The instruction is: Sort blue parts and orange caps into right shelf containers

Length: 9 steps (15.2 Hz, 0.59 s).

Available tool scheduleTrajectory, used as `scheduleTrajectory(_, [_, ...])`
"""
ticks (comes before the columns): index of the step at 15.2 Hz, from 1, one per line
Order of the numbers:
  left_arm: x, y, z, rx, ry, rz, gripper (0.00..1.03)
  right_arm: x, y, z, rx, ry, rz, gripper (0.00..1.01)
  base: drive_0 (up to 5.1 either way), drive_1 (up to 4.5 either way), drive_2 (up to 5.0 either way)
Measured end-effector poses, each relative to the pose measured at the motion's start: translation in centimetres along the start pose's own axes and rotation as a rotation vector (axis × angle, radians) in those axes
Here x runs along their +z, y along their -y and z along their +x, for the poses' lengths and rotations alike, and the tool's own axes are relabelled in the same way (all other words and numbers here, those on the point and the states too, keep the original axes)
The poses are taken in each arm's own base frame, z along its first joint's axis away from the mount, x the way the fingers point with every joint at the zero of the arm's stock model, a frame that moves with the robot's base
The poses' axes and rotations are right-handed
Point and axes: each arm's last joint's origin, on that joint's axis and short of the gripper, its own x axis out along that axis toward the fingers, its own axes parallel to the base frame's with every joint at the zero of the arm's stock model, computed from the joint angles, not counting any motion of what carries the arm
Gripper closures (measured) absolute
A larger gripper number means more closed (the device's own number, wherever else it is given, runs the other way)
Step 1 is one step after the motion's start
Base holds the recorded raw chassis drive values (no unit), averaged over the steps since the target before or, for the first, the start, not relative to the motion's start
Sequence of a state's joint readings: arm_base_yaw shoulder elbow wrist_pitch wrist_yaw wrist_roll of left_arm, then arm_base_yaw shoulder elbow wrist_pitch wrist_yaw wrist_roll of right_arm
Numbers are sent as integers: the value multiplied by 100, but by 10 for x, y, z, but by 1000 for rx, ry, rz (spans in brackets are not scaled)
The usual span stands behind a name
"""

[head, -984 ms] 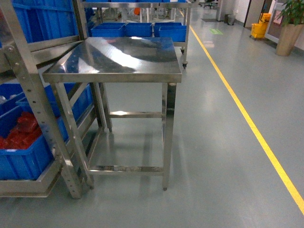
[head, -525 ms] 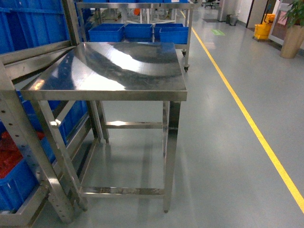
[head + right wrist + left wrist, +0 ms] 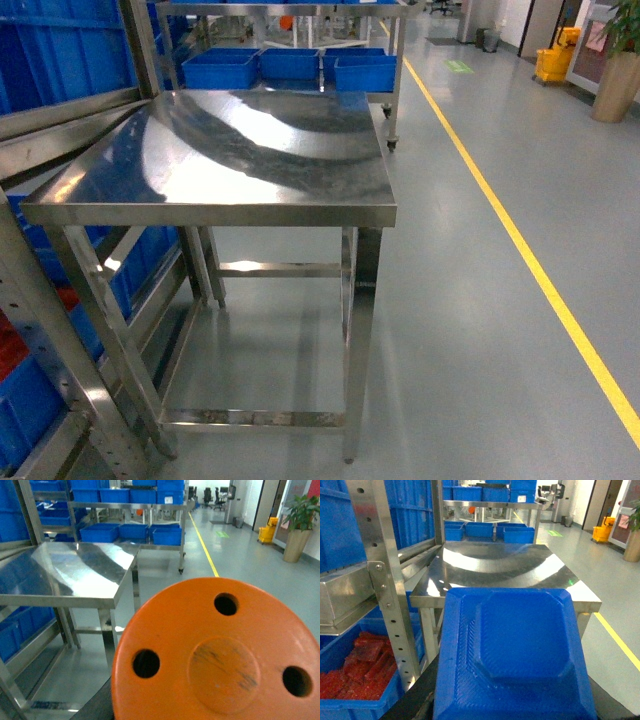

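A blue part [image 3: 517, 650], a flat square-ish moulded piece, fills the lower left wrist view. My left gripper [image 3: 515, 705] is shut on it, with dark fingers [image 3: 417, 702] showing at its sides. An orange cap [image 3: 215, 655], round with three holes, fills the lower right wrist view, and my right gripper [image 3: 210, 710] is shut on it, mostly hidden behind it. Bright-blue containers [image 3: 290, 68] stand on a far rack's low shelf, also seen in the left wrist view [image 3: 482, 530] and the right wrist view [image 3: 130, 531]. Neither gripper shows in the head view.
A bare steel table [image 3: 240, 160] stands straight ahead. A steel rack [image 3: 60, 330] on the left holds blue crates, one with red parts [image 3: 362, 662]. A yellow floor line [image 3: 520, 250] runs along the right. A yellow mop bucket [image 3: 552, 60] and a planter [image 3: 615, 85] stand far right.
The head view has moved closer to the steel table, which looks larger. The left rack and its crate of red parts have slid mostly out of the left edge.
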<state>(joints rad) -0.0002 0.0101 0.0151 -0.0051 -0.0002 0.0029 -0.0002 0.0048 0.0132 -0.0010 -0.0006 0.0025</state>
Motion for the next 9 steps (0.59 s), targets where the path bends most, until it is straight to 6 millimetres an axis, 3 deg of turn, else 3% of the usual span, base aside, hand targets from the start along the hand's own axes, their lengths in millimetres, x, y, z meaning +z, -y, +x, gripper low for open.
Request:
scheduleTrajectory(8, [0, 0, 0, -3, -2, 0, 59, 0, 0, 0, -3, -1, 0, 57, 3, 422, -417])
scheduleTrajectory(9, [0, 0, 0, -2, -2, 0, 59, 0, 0, 0, -2, -2, 0, 57, -490, 246, 246])
